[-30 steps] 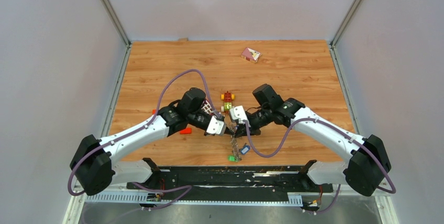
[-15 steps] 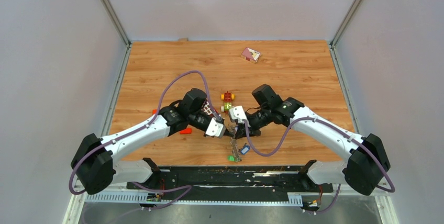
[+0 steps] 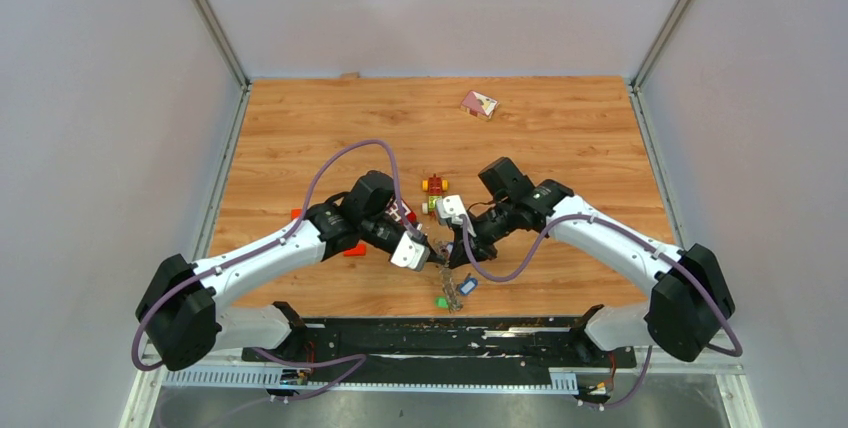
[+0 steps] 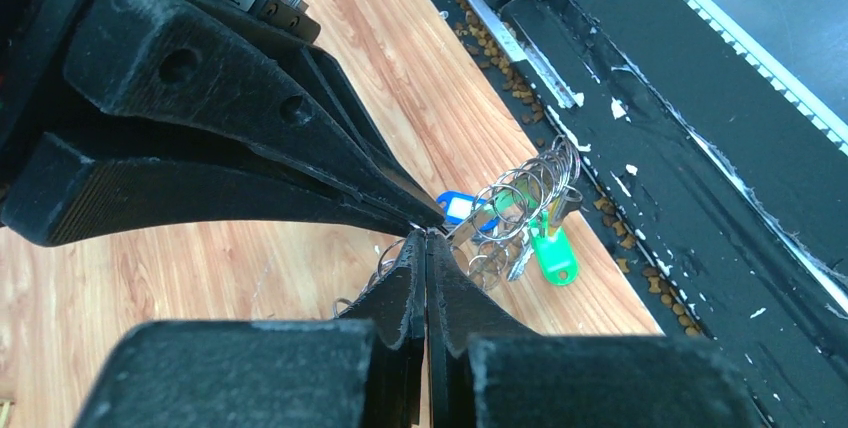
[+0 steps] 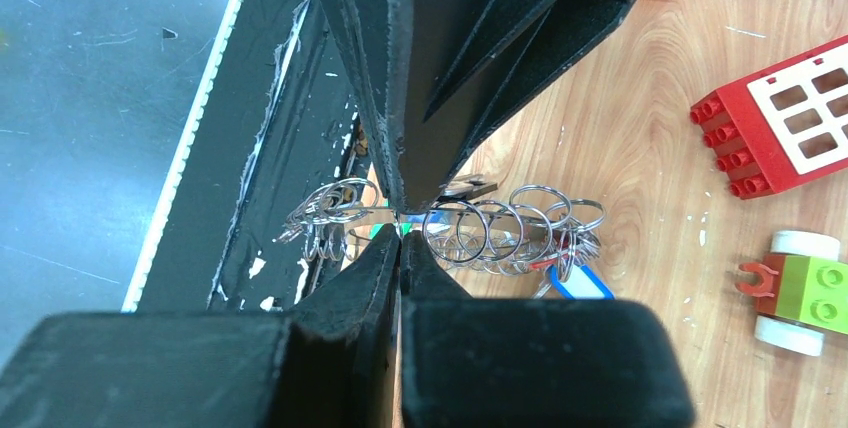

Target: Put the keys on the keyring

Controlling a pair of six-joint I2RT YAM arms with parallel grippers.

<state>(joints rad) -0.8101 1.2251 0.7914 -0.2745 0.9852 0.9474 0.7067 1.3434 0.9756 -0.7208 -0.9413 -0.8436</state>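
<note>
The keyring (image 3: 451,282) is a thin wire ring strung with many small silver rings. It hangs between both grippers near the table's front edge. My left gripper (image 4: 427,236) is shut on the ring's wire. My right gripper (image 5: 400,235) is shut on it too, tip to tip with the left one. The ring's loops fan out in the left wrist view (image 4: 524,196) and the right wrist view (image 5: 480,228). A blue-tagged key (image 4: 456,210) and a green-tagged key (image 4: 554,256) hang from it. From above, the left gripper (image 3: 436,261) and the right gripper (image 3: 452,253) meet over the ring.
A red brick with a white window (image 5: 782,126) and a green-and-white toy car (image 5: 800,290) lie just beyond the grippers. An orange-red brick (image 3: 354,249) sits under the left arm. A pink card (image 3: 478,103) lies at the back. The black front rail (image 4: 640,148) runs close by.
Both grippers have stayed almost in place, still holding the ring. The right wrist has moved a bit left.
</note>
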